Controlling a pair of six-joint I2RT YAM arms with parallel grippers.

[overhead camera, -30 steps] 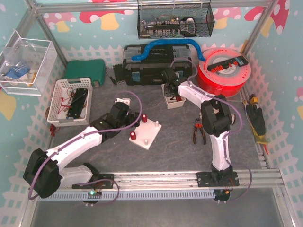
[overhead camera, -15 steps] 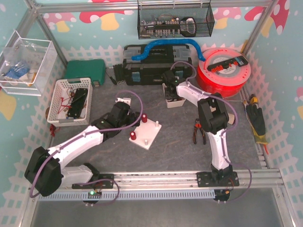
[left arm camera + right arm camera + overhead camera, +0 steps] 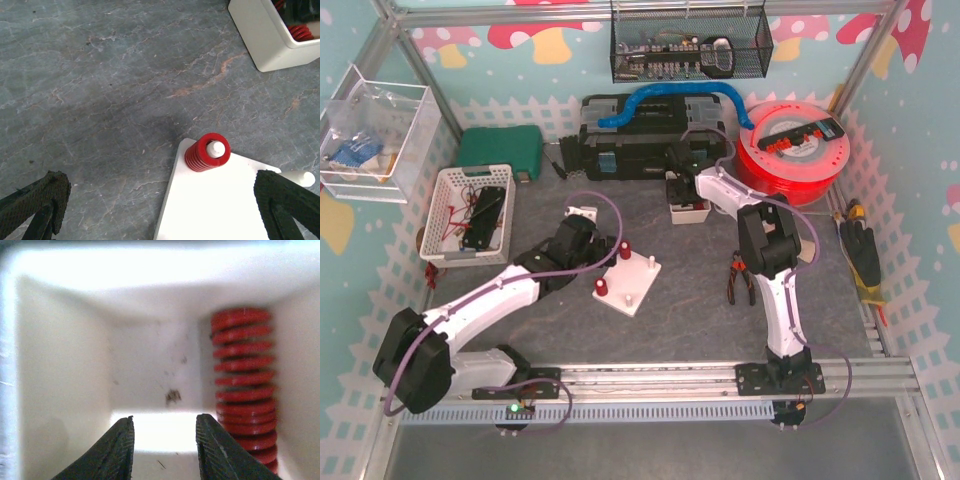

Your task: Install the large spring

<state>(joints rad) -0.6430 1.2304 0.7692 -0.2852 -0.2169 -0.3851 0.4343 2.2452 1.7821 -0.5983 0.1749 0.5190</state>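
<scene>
A white peg plate (image 3: 632, 285) lies mid-table with two red springs on its pegs (image 3: 623, 250) (image 3: 602, 288). In the left wrist view one red spring (image 3: 208, 151) sits on a peg at the plate's (image 3: 210, 205) corner, with a bare peg (image 3: 300, 177) to its right. My left gripper (image 3: 588, 243) (image 3: 160, 186) is open and empty, well above the plate's edge. My right gripper (image 3: 682, 188) (image 3: 164, 427) is open and empty, reaching down inside a white bin (image 3: 688, 212) (image 3: 60, 380). A large red spring (image 3: 245, 390) lies along the bin's right wall, just right of my right finger (image 3: 220, 450).
The bin also shows in the left wrist view (image 3: 262, 37) with red springs (image 3: 299, 32) inside. Pliers (image 3: 740, 278) lie right of the plate. A red spool (image 3: 795, 150), black toolbox (image 3: 650, 135), green case (image 3: 500, 150) and white basket (image 3: 470, 210) line the back and left.
My right gripper has shifted slightly right and lowered into the white bin. The left arm and the peg plate have not moved.
</scene>
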